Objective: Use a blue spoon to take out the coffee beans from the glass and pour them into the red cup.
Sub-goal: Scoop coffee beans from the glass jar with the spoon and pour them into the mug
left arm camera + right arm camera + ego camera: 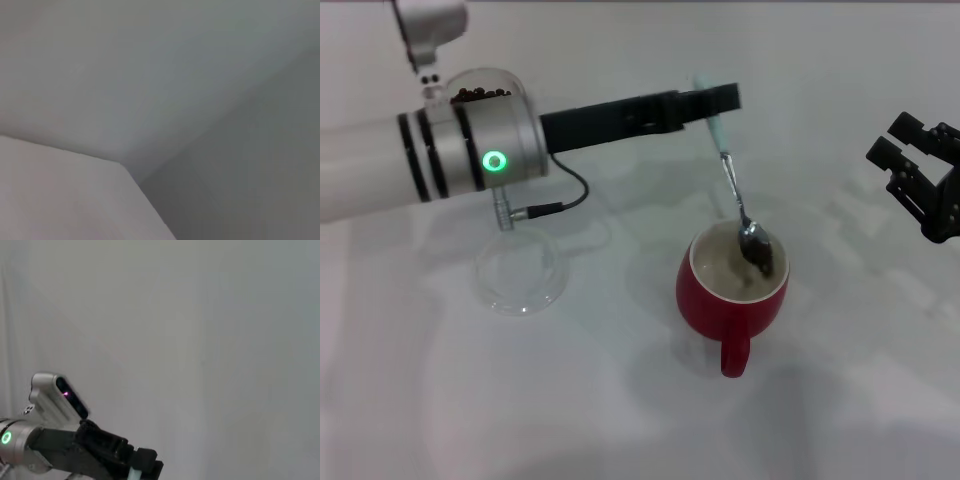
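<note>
One spoonful of coffee beans (761, 256) sits over the red cup (732, 292); the left end effector (718, 100), pinching the blue spoon (732, 185), should roll slowly, keeping the bowl inside the rim.

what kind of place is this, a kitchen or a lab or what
Probably a robot test bench, not a kitchen: a plain white table holds only staged props, namely the red cup, the glass of coffee beans and a clear dish. The left pincer holds the blue spoon over the cup.
</note>
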You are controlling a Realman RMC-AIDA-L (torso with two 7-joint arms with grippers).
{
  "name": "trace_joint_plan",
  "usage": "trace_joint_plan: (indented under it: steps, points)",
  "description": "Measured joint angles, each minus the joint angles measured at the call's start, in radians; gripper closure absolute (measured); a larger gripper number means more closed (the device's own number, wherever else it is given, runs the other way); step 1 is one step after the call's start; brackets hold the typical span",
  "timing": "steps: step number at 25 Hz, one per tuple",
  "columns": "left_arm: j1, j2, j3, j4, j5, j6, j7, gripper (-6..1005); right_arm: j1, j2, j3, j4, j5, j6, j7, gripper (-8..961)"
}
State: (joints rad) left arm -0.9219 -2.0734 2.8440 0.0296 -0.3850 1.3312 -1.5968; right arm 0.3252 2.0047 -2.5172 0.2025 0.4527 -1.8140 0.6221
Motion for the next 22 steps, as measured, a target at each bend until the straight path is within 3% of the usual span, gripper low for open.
trace_joint_plan:
  steps: [17, 22]
  points:
    - [-0.039, 0.007, -0.003, 0.018, 0.036, -0.015, 0.173, 876, -0.011, -0.003, 0.0, 0.012, 0.015, 0.006, 0.005, 577]
    - [-0.029, 0.032, -0.014, 0.018, 0.026, 0.066, 0.14, 876, -0.008, -0.003, 0.0, 0.012, 0.015, 0.014, 0.008, 577]
